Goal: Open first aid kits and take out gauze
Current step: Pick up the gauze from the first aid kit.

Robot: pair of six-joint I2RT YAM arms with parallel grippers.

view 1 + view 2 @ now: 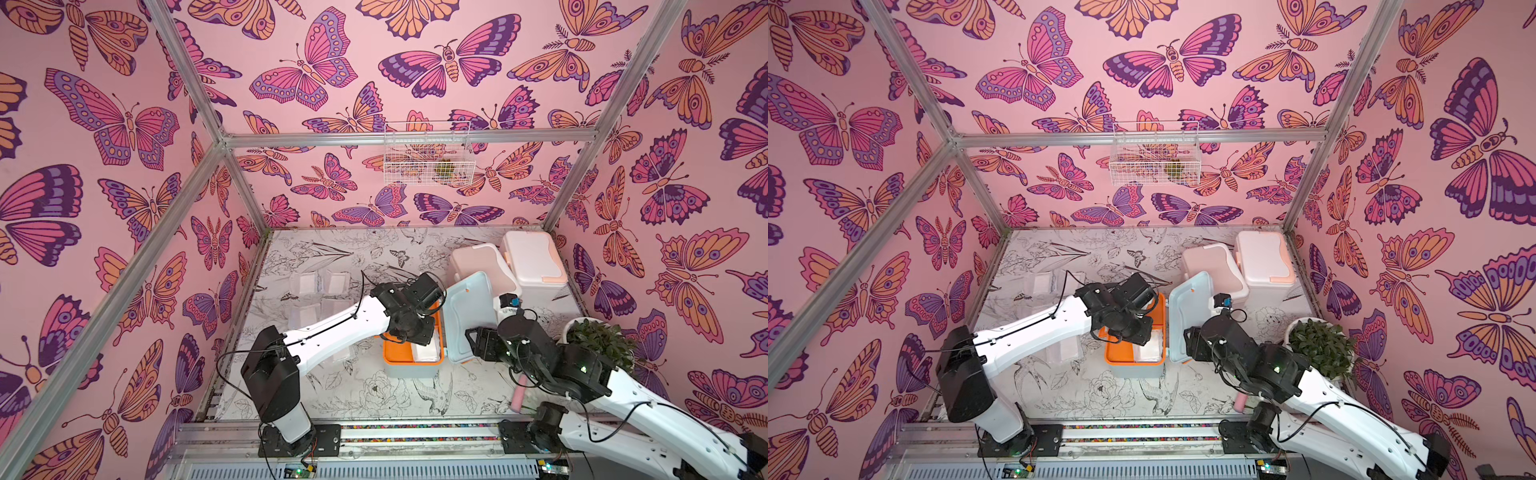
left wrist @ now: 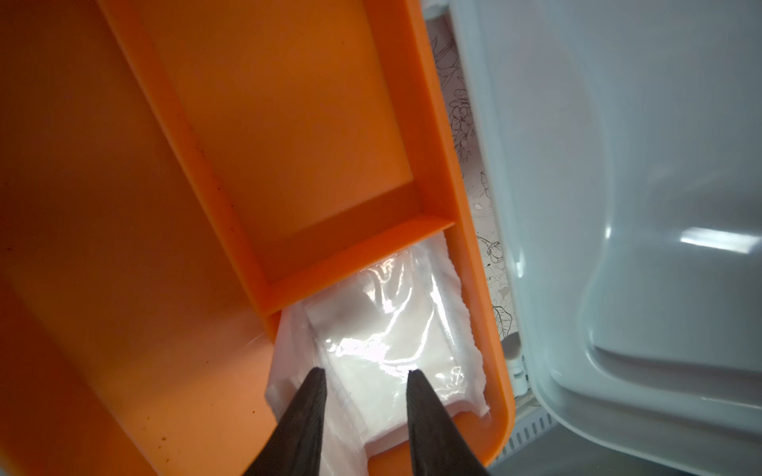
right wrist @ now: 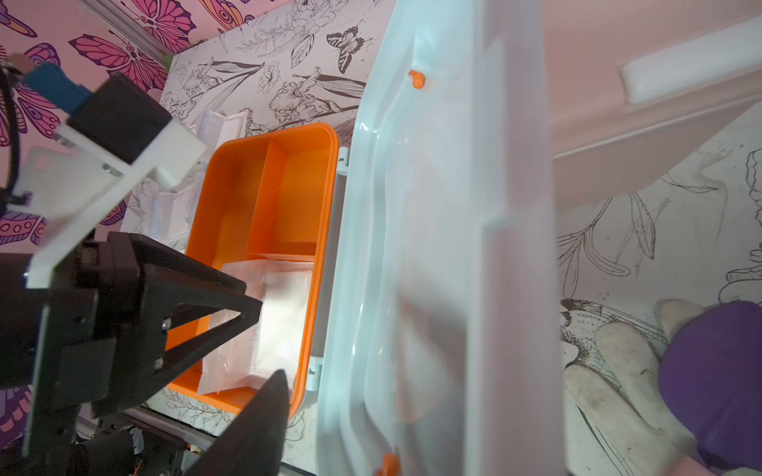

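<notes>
Your left gripper [image 2: 366, 373] stands in the orange plastic tray [image 2: 441, 165] of the open light blue first aid kit [image 1: 409, 371], lower centre of the left wrist view, jaws apart astride the flat clear gauze packet [image 2: 379, 325] and not closed on it. Expect the slick film to slip out, or several layered packets to lift together, if the tips close shallow or catch the orange divider wall [image 2: 350, 263]. Your right gripper [image 3: 379, 373] straddles the raised pale blue lid [image 3: 433, 206]; it is not clamping it, and a slack hold would let the lid fall onto the left arm [image 1: 332, 328].
</notes>
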